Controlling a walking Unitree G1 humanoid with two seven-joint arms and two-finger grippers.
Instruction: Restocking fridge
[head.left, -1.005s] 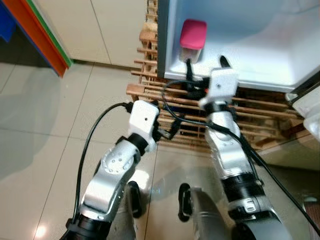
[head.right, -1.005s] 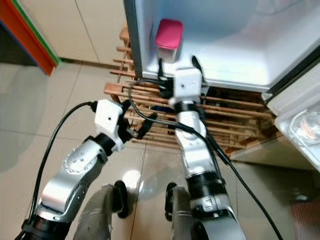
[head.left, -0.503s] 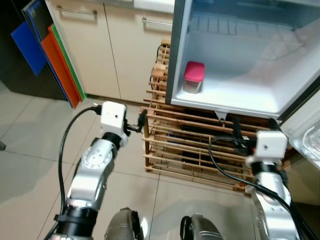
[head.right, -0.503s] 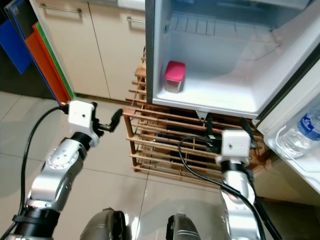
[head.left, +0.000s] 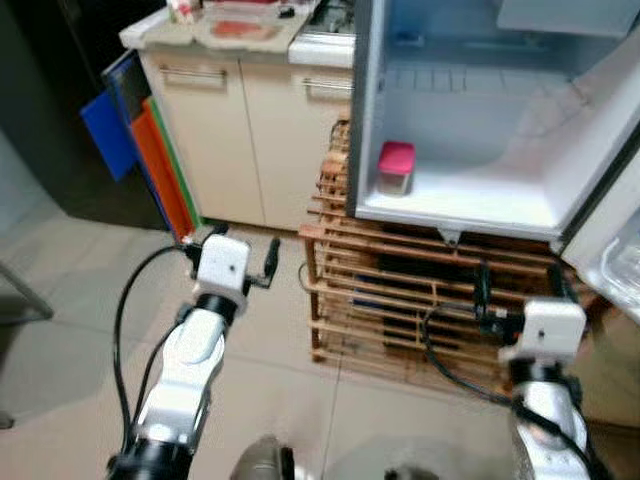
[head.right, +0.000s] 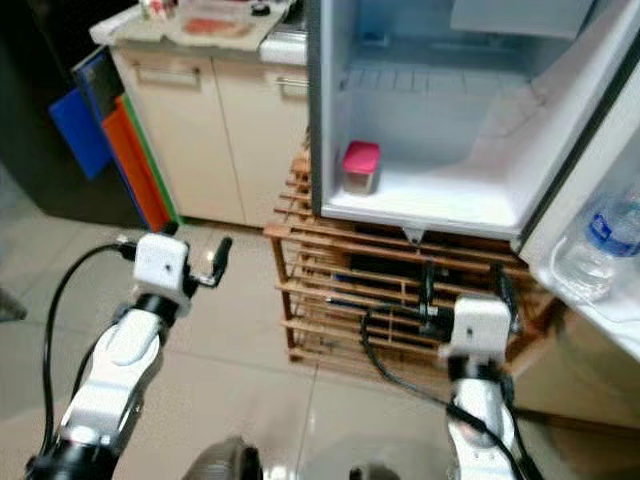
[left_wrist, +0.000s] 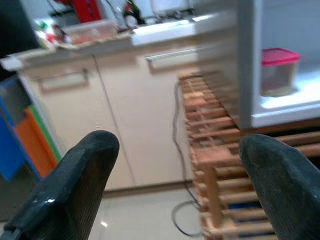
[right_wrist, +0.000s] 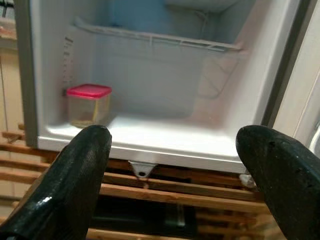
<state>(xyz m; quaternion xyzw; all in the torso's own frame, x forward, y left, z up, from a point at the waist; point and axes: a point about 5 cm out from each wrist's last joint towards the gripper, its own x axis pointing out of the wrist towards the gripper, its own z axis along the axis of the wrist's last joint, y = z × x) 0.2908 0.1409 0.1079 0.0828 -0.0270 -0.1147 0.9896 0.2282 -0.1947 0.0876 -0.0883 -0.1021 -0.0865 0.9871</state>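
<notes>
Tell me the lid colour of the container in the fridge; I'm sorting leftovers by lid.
Pink; the container shows it best in the right wrist view.

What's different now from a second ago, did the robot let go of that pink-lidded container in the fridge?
The right gripper, which a second ago was up at the container, has drawn back out of the fridge and now hangs open before the wooden rack. The left gripper swung out to the robot's left, open. The view has pulled back and lifted. The container stays on the fridge floor, at its left wall.
</notes>
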